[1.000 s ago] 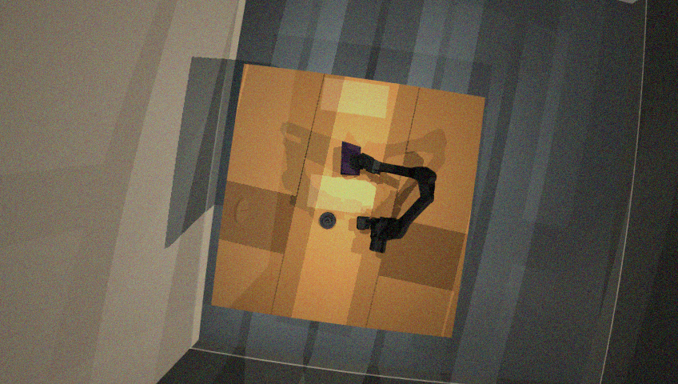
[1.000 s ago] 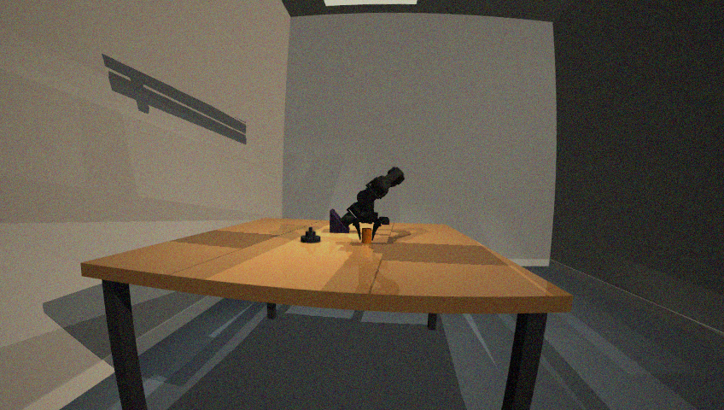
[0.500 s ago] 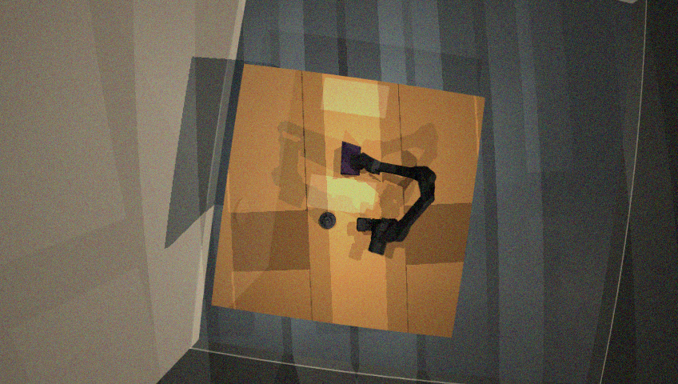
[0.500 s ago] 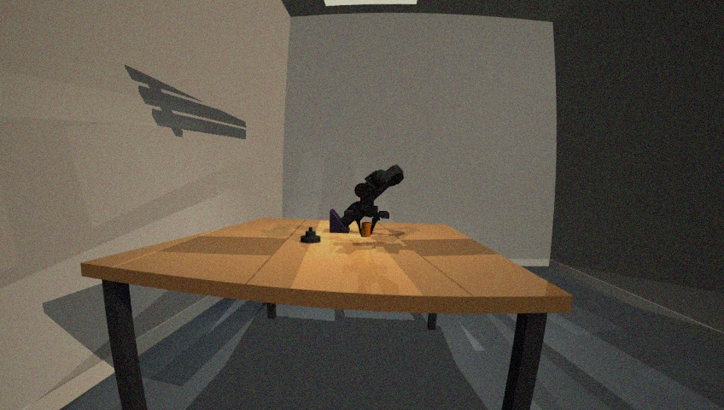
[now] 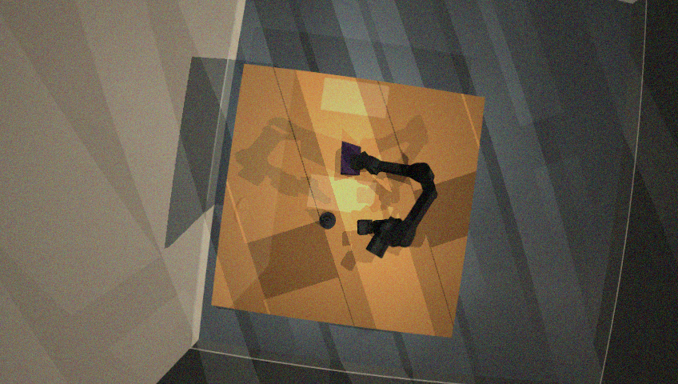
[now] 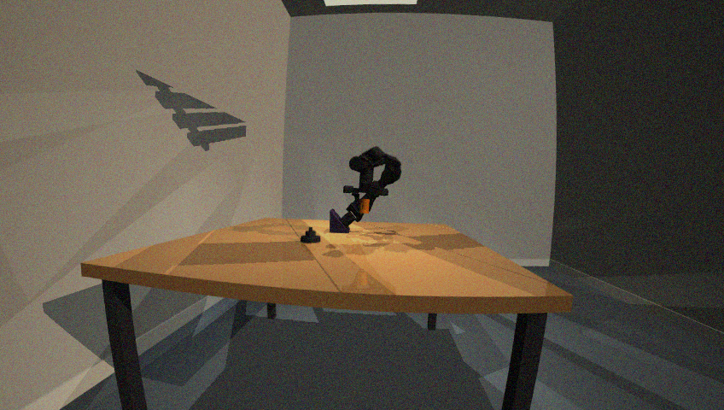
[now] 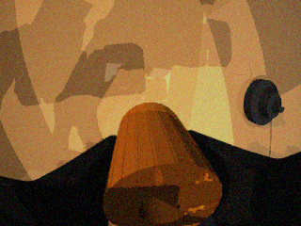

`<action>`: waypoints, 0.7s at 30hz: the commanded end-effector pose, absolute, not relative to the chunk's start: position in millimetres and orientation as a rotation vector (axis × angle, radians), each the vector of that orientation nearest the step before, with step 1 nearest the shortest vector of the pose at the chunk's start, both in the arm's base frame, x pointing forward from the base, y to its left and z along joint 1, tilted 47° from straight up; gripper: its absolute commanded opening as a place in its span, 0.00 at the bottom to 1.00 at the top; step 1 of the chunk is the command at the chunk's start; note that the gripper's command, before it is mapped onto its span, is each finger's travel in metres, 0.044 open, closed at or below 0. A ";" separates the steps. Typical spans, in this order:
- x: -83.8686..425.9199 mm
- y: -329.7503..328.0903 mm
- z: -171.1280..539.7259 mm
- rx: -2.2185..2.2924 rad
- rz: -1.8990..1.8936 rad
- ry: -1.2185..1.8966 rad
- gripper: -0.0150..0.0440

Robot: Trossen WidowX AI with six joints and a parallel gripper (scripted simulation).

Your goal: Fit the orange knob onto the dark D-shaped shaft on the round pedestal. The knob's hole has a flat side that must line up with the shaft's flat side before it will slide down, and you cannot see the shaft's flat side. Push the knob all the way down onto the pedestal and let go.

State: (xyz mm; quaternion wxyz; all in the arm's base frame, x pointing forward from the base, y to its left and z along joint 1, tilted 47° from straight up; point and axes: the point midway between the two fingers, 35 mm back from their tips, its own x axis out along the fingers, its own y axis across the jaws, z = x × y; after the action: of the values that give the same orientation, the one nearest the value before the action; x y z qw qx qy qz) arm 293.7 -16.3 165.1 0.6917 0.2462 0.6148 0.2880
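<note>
My gripper [image 6: 364, 204] [image 7: 150, 139] is shut on the orange knob [image 6: 364, 207] [image 7: 157, 151], with a black finger on each side of it in the wrist view. The knob hangs in the air above the table. It is hidden from above in the top view. The dark round pedestal [image 5: 327, 220] [image 6: 310, 237] [image 7: 255, 103] stands on the table, left of the gripper in the exterior view and to the right in the wrist view. Its dark shaft [image 6: 310, 230] [image 7: 281, 109] is bare. The flat sides of shaft and hole cannot be made out.
A dark purple wedge block [image 5: 349, 167] [image 6: 335, 223] stands at the arm's base, behind the pedestal in the exterior view. The wooden table [image 5: 294, 309] [image 6: 243, 279] carries bright light patches and moving-looking dark shadows of the arm.
</note>
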 end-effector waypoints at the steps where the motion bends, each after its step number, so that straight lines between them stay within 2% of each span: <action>1: 290.5 -28.1 174.7 0.538 0.640 1.362 0.25; 21: 306.7 -57.7 135.5 0.550 0.632 1.389 0.25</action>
State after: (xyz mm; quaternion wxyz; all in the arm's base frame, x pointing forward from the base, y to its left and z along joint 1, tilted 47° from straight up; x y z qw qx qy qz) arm 303.1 -48.3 141.9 0.6852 0.2477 0.6222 0.2864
